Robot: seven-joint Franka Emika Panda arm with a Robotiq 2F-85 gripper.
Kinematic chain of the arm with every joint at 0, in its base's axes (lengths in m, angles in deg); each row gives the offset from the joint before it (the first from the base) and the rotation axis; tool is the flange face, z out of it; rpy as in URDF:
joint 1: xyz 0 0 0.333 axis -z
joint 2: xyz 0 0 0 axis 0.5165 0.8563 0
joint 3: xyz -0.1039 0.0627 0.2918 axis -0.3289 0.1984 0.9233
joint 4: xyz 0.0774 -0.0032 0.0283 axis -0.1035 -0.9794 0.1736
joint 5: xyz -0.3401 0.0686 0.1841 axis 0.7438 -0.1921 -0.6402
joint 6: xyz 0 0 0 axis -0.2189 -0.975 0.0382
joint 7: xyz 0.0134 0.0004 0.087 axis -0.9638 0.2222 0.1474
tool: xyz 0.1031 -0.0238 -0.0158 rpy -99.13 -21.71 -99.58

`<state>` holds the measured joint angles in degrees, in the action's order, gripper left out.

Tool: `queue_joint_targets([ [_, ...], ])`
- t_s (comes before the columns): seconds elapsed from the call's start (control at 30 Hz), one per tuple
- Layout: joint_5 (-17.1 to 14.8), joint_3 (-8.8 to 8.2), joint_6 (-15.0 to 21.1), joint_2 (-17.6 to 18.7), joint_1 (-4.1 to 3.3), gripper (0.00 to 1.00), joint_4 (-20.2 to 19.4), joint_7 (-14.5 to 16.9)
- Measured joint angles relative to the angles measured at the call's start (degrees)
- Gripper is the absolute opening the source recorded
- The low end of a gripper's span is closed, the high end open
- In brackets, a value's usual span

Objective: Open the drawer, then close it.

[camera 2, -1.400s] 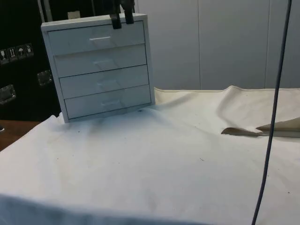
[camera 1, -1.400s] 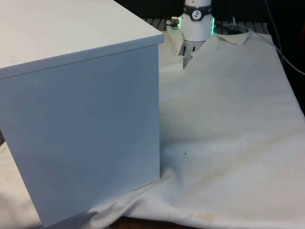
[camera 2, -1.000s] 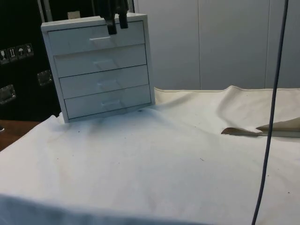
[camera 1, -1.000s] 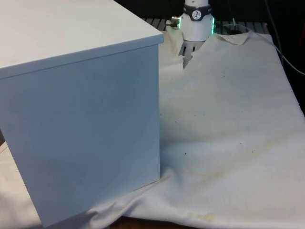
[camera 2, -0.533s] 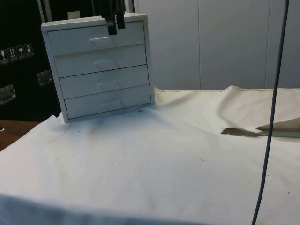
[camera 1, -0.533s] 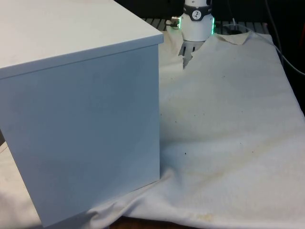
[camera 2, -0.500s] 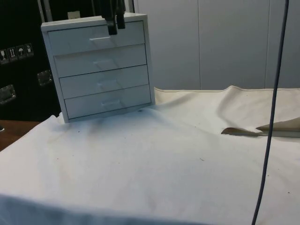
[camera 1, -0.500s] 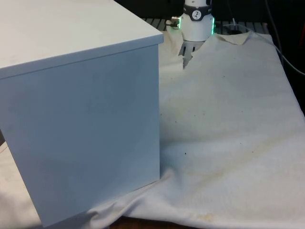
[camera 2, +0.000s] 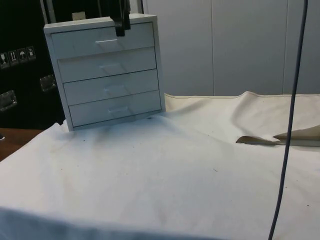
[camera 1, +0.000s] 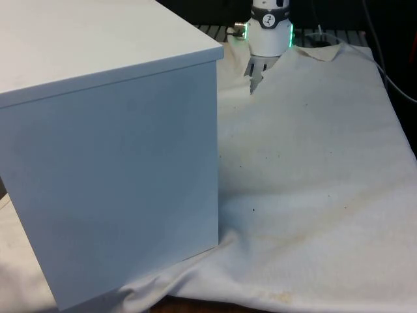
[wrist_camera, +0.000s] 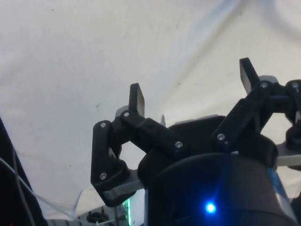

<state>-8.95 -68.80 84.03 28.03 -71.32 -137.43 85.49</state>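
Observation:
A white chest of drawers (camera 2: 107, 72) stands at the side view's left, with several drawers, all shut flush. The top drawer (camera 2: 102, 40) has a small pale handle (camera 2: 106, 42). My black gripper (camera 2: 121, 22) hangs at the chest's top front edge, just to the right of that handle and apart from it. In the wrist view my gripper (wrist_camera: 191, 84) is open, with its fingers (wrist_camera: 136, 97) wide apart, nothing between them and white cloth beyond. In the front view the chest (camera 1: 111, 150) turns its top and one plain side to the camera.
White cloth (camera 2: 175, 170) covers the table, rumpled into a raised fold (camera 2: 280, 139) at the side view's right. A dark cable (camera 2: 290, 125) hangs down there. The robot's base (camera 1: 269, 32) stands at the far end in the front view.
In the side view the gripper has shifted slightly left along the chest's top edge, and its two fingers, earlier seen side by side, now line up as one dark shape. The drawers have not moved.

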Motion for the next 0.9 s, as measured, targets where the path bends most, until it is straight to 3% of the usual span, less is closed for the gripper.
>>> queue_joint_targets([
  [0.9, 0.00, 0.00, 18.56, 0.40, 0.00, 1.00, -7.62, 5.61],
])
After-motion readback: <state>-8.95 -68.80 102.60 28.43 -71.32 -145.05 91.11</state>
